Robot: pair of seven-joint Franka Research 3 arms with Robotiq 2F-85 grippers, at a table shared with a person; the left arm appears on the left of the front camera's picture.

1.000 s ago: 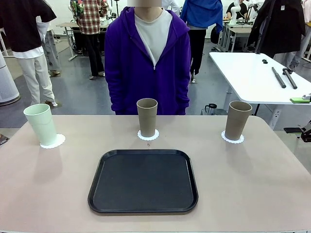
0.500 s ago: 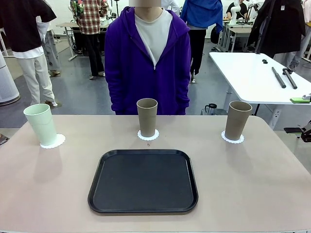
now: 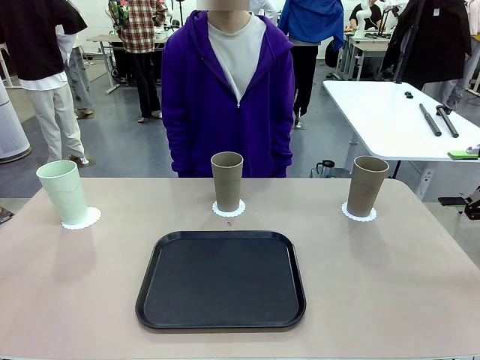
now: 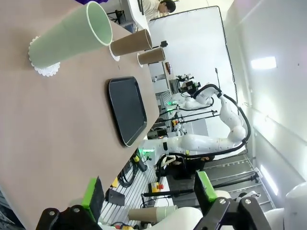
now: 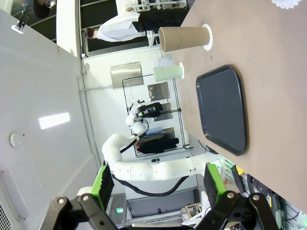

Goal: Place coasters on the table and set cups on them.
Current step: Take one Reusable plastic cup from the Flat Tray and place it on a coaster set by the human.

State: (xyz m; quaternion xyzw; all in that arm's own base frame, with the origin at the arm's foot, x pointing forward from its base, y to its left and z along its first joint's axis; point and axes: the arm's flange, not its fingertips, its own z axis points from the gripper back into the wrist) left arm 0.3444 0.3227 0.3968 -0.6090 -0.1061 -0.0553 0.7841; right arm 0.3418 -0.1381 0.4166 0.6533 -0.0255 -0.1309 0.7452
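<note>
Three cups (image 3: pixel 226 180) stand on coasters (image 3: pixel 229 209) along the far surface (image 3: pixel 390 270). Left tool (image 4: pixel 149 194) and right tool (image 5: pixel 158 184) gape wide, holding nothing

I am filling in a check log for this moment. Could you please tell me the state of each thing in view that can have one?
Pale mint green tumbler cup: upright, on a white scalloped coaster.
Middle brownish-tan tumbler cup: upright, on its coaster.
Right brownish-tan tumbler cup: upright, on its coaster.
Black rounded tray: flat on the table, nothing on it.
Left gripper: fingers open, holding nothing.
Right gripper: fingers open, holding nothing.
</note>
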